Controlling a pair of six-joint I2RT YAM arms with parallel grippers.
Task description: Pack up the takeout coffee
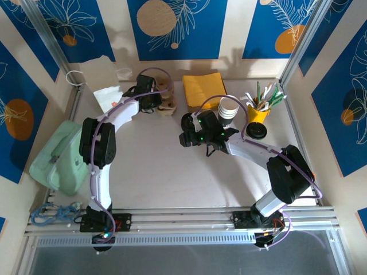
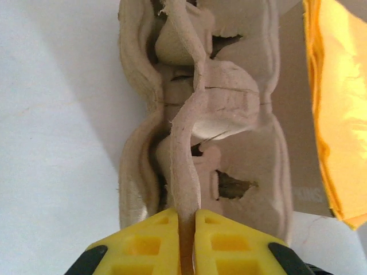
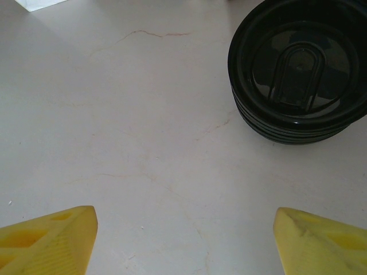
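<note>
On my left wrist feed, the left gripper (image 2: 184, 222) has its yellow fingers (image 2: 150, 236) pressed together on the thin upright middle ridge of the brown pulp cup carrier (image 2: 241, 114), with only that pulp wall between them. From overhead, the carrier (image 1: 167, 106) lies toward the far edge of the table (image 1: 155, 172), a little left of centre, and the left arm is stretched out to it. Just right of it lies a stack of yellow napkins (image 1: 204, 89), whose edge also shows at the right of my left wrist feed. The takeout coffee cups (image 1: 228, 108) stand nested and upright just beside the near right corner of the napkins. From this height I can't quite tell whether the two touch. To their right is a yellow holder (image 1: 258, 113) full of stirrers, and a stack of black lids (image 1: 255, 131) lies just on the near side of that holder. On my right wrist feed, the right gripper (image 3: 183, 229) hangs over bare table with its fingers (image 3: 49, 238) spread wide and nothing between them. The lids (image 3: 298, 69) lie ahead of it and off to the right, apart from both fingertips. A white paper bag (image 1: 97, 71) lies at the far left corner.
</note>
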